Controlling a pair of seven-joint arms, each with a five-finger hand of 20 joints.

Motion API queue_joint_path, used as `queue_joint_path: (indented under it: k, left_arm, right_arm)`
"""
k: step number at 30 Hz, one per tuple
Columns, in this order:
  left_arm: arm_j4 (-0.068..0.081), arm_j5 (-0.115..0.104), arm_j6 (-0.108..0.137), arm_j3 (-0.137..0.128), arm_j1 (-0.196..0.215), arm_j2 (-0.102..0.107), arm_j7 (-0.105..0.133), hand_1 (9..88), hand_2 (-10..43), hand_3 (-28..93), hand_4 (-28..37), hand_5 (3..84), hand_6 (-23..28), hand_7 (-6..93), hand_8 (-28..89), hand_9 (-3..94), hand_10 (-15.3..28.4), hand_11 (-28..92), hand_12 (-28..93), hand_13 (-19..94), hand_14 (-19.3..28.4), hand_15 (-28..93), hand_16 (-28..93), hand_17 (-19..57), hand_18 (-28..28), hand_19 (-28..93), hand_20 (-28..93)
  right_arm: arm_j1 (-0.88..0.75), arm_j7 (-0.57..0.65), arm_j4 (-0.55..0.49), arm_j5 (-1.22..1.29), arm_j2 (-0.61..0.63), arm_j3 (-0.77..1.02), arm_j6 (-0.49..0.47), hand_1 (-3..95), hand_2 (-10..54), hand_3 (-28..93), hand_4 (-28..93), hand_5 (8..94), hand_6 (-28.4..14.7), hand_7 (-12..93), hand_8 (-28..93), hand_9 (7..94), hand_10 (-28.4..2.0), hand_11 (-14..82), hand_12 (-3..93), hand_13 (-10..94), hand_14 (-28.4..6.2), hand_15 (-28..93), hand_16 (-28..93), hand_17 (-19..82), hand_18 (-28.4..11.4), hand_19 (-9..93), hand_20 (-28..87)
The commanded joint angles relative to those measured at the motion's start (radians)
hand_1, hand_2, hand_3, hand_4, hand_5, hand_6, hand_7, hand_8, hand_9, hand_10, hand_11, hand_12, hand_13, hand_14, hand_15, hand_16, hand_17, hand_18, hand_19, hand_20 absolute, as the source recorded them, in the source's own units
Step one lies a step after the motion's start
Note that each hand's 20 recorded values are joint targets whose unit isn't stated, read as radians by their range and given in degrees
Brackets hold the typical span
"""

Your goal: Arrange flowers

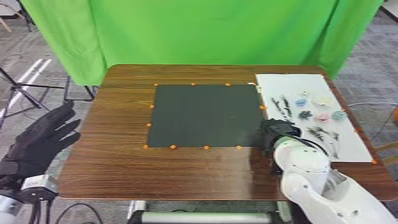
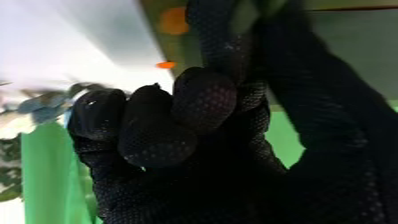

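Observation:
In the head view my right hand is between the dark mat and the white board, below the thin leafy sprigs. On the board lie a blue flower, a cream one, a pink one, a dark green rosette and more sprigs. The right wrist view has my right hand with several fingers curled; a blurred green sprig is pinched between a finger and the thumb. My left hand is open left of the table.
Orange markers line the mat's edges on the brown table. A green curtain hangs behind it. In the right wrist view, blurred flowers lie on the white board.

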Motion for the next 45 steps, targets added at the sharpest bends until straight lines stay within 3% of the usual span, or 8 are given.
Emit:
queue_joint_path:
  k: [1,14,18,27,31,34,39,45]
  left_arm:
    - [0.0,0.0,0.001,0.0,0.01,-0.008,-0.01,23.7,-8.5,68,-27.1,21.5,0.6,16.3,-8,16.6,8.4,7,23,12,11.1,9,11,-12.6,18.0,32,10]
    - [-0.001,0.001,0.004,0.001,0.012,-0.013,-0.011,23.8,-8.4,68,-27.2,21.5,0.6,16.2,-8,16.5,8.4,7,23,12,11.1,9,10,-12.7,18.0,32,10]
    - [-0.005,0.002,0.007,-0.009,0.013,-0.01,-0.013,23.8,-8.4,68,-27.1,21.5,0.6,16.2,-8,16.5,8.3,7,23,12,11.1,10,10,-12.7,18.0,32,10]
    - [-0.011,-0.015,-0.004,-0.088,0.052,0.013,-0.009,24.5,-9.1,68,-26.9,21.3,0.5,16.3,-8,16.2,8.0,6,23,12,10.7,9,10,-12.7,17.9,32,10]
    - [-0.007,0.003,0.007,-0.121,0.067,0.02,-0.016,24.9,-9.4,67,-26.7,21.3,0.5,16.0,-8,16.3,7.5,6,23,12,10.4,7,11,-12.6,17.7,31,9]
    - [-0.004,0.001,0.022,-0.112,0.063,0.027,-0.005,25.0,-9.5,67,-26.7,21.1,0.3,16.2,-8,16.2,6.9,5,23,11,9.8,5,11,-12.4,17.2,30,9]
    - [-0.004,0.011,0.015,-0.09,0.046,0.04,-0.007,25.3,-9.5,67,-26.9,21.0,0.2,16.3,-9,16.0,7.0,4,24,11,9.3,4,12,-12.2,17.0,29,10]
    - [0.004,0.008,0.006,-0.067,0.018,0.074,-0.035,25.2,-9.5,67,-26.8,20.7,0.3,16.2,-8,15.7,7.2,4,25,11,9.8,4,13,-12.6,17.0,29,10]
  right_arm:
    - [-0.059,-0.014,0.044,0.048,-0.004,0.0,-0.041,46.3,-9.5,80,-26,81.0,1.2,35,15,83.1,-7.9,60.1,47.5,78,-7.4,81,38,37,-23.1,93,48]
    - [-0.124,-0.114,-0.023,0.183,0.005,0.121,0.337,40.1,-9.5,86,-13,74.5,-0.5,51,21,82.5,-7.5,67.6,52.1,78,-8.0,85,41,38,-22.8,93,53]
    - [-0.101,-0.126,-0.048,0.244,-0.004,0.143,0.37,39.4,-9.5,86,-12,74.0,-0.6,53,21,82.6,-7.5,68.2,52.2,78,-7.9,86,41,38,-22.9,93,53]
    - [0.115,-0.115,0.018,0.226,-0.108,-0.015,0.354,39.4,-9.5,87,-11,74.2,-1.5,54,20,83.1,-7.7,68.4,52.3,78,-8.1,86,41,38,-22.9,93,54]
    - [0.198,-0.168,0.082,0.207,-0.187,-0.108,0.376,39.2,-9.5,87,-11,74.4,-1.5,54,20,83.2,-7.7,68.3,52.2,78,-8.1,86,41,38,-22.8,93,55]
    - [0.259,-0.164,0.141,0.168,-0.253,-0.189,0.397,38.7,-9.5,87,-10,74.8,-1.7,54,20,83.6,-7.6,68.4,52.1,78,-8.1,86,41,38,-22.9,93,55]
    - [0.32,-0.136,0.244,0.092,-0.361,-0.288,0.402,37.7,-9.5,88,-9,75.2,-1.5,54,20,84.2,-7.5,68.9,52.2,79,-8.4,87,41,39,-23.2,93,56]
    - [0.325,-0.107,0.319,0.042,-0.468,-0.326,0.369,37.0,-9.5,88,-8,76.2,-1.4,54,20,85.2,-7.2,69.0,52.1,80,-8.0,87,41,40,-23.3,93,57]
